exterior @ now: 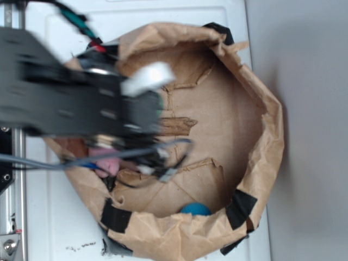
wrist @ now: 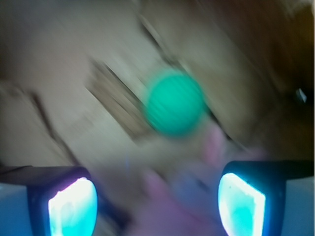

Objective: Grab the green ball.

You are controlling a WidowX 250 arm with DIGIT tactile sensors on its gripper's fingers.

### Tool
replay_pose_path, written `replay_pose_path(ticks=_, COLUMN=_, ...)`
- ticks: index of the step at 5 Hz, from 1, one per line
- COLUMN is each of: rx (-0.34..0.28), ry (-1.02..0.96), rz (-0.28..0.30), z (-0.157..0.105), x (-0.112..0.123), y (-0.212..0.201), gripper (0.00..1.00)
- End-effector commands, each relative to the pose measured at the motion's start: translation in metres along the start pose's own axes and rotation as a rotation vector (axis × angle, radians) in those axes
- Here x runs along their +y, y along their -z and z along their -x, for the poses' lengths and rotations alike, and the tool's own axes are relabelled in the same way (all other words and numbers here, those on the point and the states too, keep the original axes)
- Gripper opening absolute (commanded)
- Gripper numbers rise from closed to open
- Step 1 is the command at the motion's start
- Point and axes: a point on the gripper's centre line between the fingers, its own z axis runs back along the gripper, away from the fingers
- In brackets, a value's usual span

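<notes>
A crumpled brown paper bag (exterior: 261, 136), patched with strips of black tape (exterior: 241, 209), lies open on a white surface (exterior: 60, 228). The black robot arm (exterior: 65, 98) reaches over its left rim, blurred. A small blue-teal ball (exterior: 194, 209) rests against the bag's lower wall. Something pink (exterior: 109, 163), perhaps a soft toy, peeks out beneath the arm's cables (exterior: 163, 149).

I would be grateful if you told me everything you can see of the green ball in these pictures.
The green ball shows only in the wrist view, blurred by motion. It looks round, evenly mint green, with a faint ribbed texture hinting at a knitted surface. It rests on the brown paper floor, beside a darker torn strip. A pink shape lies just below it; contact cannot be told. It sits ahead of the claw, whose open pads do not touch it. The exterior view hides it behind the arm.
</notes>
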Motion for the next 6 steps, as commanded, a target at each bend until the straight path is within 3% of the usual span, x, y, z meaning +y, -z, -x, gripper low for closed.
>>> replay_pose_path(ticks=1, rx=-0.048, ry=-0.017, rz=0.022, z=-0.025, x=-0.033, y=-0.024, gripper=1.0)
replay_pose_path(ticks=3, rx=-0.024, ry=-0.026, rz=0.04, z=-0.064, x=-0.027, y=-0.011, gripper=1.0)
replay_pose_path(ticks=6, rx=-0.047, ry=0.118, rz=0.047, z=-0.074, x=-0.007, y=0.016, gripper=1.0)
